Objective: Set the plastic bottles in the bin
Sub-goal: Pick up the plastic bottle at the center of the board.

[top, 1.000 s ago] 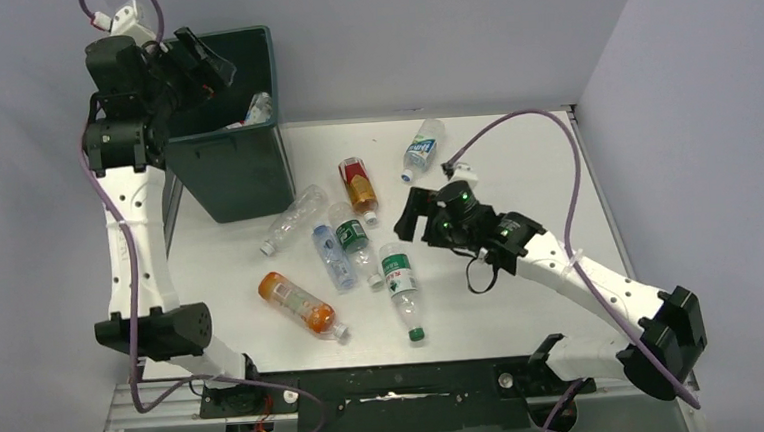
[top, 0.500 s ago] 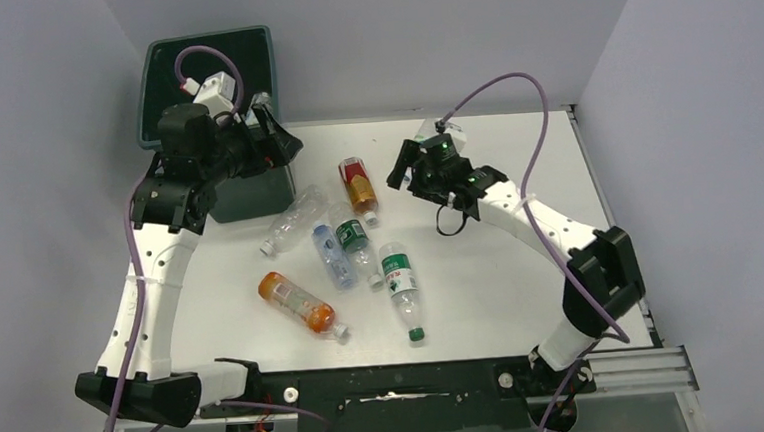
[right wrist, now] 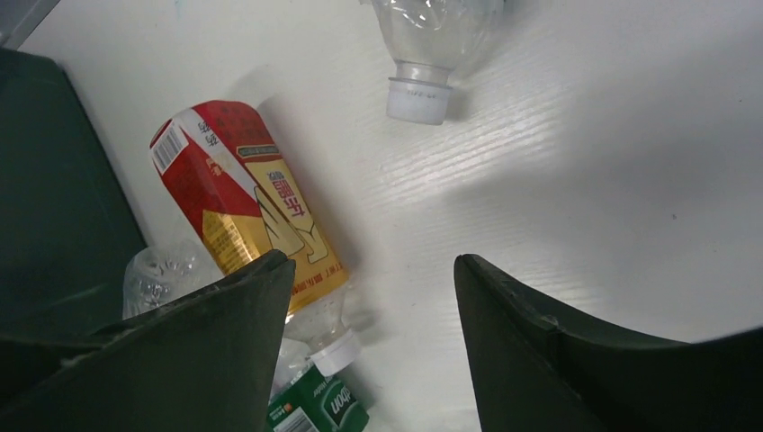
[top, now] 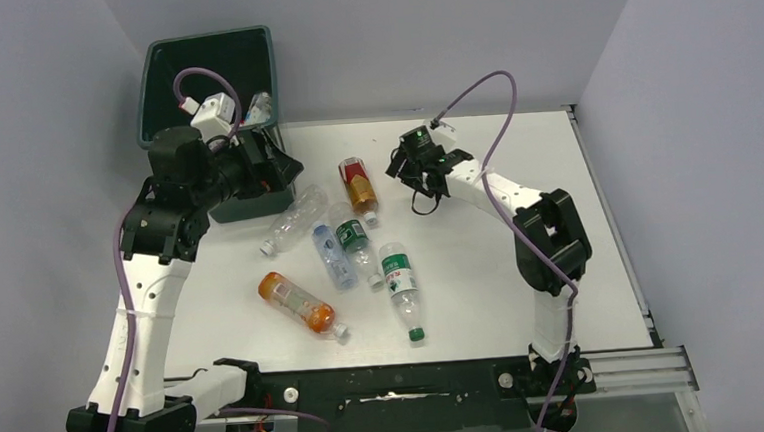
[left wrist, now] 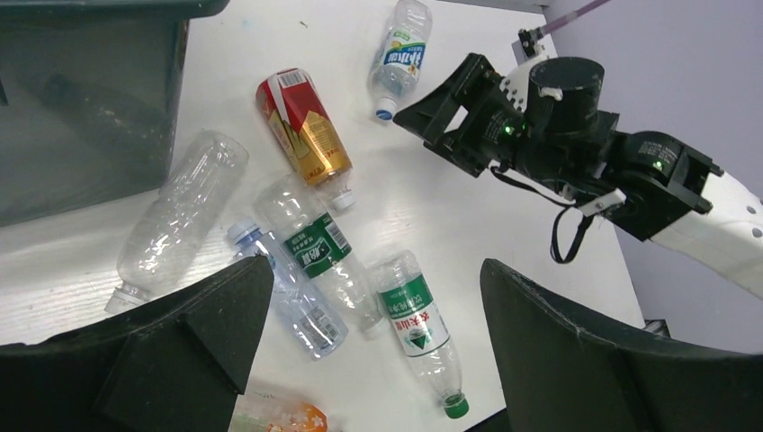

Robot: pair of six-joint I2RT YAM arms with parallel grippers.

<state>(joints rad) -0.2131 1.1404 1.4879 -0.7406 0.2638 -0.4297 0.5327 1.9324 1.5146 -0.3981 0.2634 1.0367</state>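
Observation:
Several plastic bottles lie on the white table: a red-and-gold one (top: pixel 358 182), a bare clear one (top: pixel 293 218), a blue-capped one (top: pixel 332 256), two green-labelled ones (top: pixel 352 236) (top: pixel 400 283) and an orange one (top: pixel 298 301). A blue-labelled bottle (left wrist: pixel 400 54) lies at the back; the right wrist view shows its white cap (right wrist: pixel 418 94). The dark green bin (top: pixel 164 79) stands back left with a bottle (top: pixel 259 106) inside. My left gripper (top: pixel 280 167) (left wrist: pixel 375 270) hangs open and holds nothing beside the bin's front right corner. My right gripper (top: pixel 402 167) (right wrist: pixel 373 261) is open just short of that cap, nothing between its fingers.
Grey walls close off the table at the back and on both sides. The bin's dark wall (left wrist: pixel 81 108) stands close on the left of my left gripper. Purple cables loop over both arms (top: pixel 481 90). Bare tabletop lies right of the bottles (top: pixel 523 297).
My left arm has swung from above the bin down to its front right corner. My right arm has moved back to the far blue-labelled bottle, and its jaws have narrowed.

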